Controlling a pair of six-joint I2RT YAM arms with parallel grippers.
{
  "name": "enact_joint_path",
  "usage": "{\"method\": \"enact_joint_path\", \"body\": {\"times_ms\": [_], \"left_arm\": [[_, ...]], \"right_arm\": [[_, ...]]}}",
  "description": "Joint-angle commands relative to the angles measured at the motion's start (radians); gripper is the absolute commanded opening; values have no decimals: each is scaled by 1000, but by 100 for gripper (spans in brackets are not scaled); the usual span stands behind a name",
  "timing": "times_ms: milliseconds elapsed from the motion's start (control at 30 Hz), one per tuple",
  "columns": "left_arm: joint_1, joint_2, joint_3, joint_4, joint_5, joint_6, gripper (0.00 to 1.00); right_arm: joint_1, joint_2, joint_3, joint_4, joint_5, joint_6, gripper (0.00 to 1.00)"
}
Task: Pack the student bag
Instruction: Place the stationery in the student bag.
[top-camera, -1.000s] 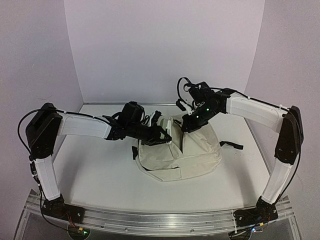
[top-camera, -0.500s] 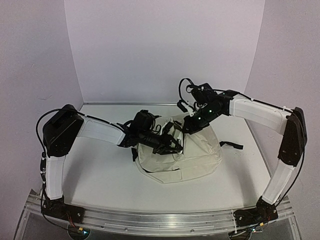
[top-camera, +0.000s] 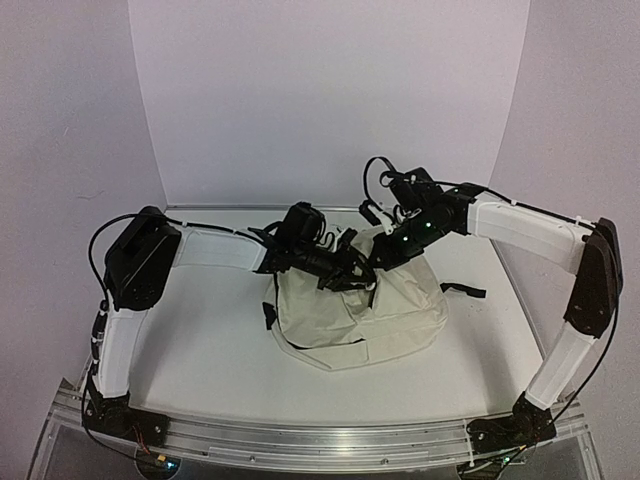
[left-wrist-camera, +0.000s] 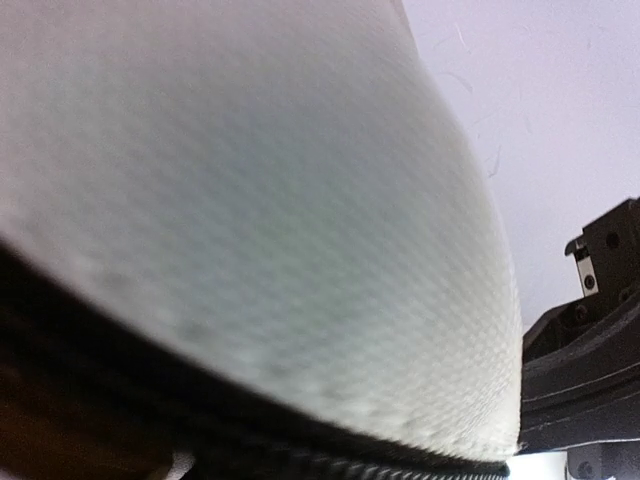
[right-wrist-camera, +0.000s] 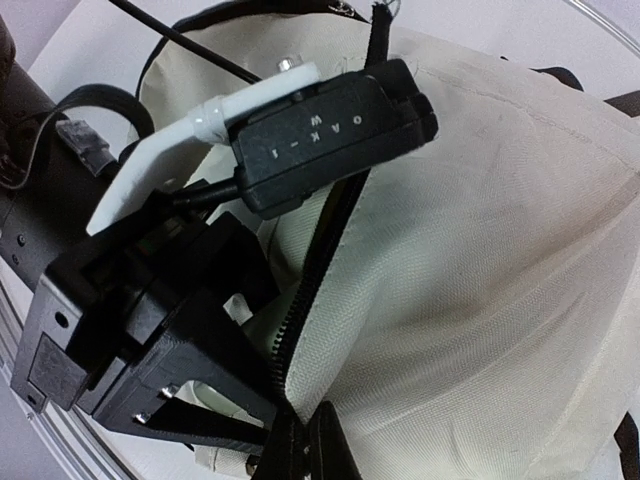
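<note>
The student bag is looking cream. Its zipper and straps are looking black. The arms are showing white and black. The table is looking white.

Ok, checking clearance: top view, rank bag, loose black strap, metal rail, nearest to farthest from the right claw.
1. student bag: the right claw sits at its zip opening.
2. black strap: right of the bag.
3. metal rail: near edge.

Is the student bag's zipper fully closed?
No, the zipper stands parted along the student bag's cream fabric in the right wrist view.
</note>
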Motion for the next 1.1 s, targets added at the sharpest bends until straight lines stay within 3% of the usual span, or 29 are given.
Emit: {"method": "enact_joint_path", "body": {"times_ms": [0, 133, 300, 600, 900, 1067], "left_arm": [[26, -27, 35, 25, -118, 24, 27], [14, -36, -16, 66, -88, 13, 38], [10, -119, -112, 10, -155, 58, 49], [3, -221, -189, -152, -278, 113, 51], [-20, -138, -117, -129, -231, 117, 26], [-32, -78, -67, -40, -185, 92, 13]], "right_arm": [[15, -64, 0, 29, -48, 13, 0], [15, -47, 12, 28, -38, 25, 0], [14, -39, 15, 28, -39, 28, 0], [14, -25, 21, 29, -51, 34, 0], [15, -17, 27, 29, -66, 41, 0], [15, -9, 31, 28, -83, 51, 0]]}}
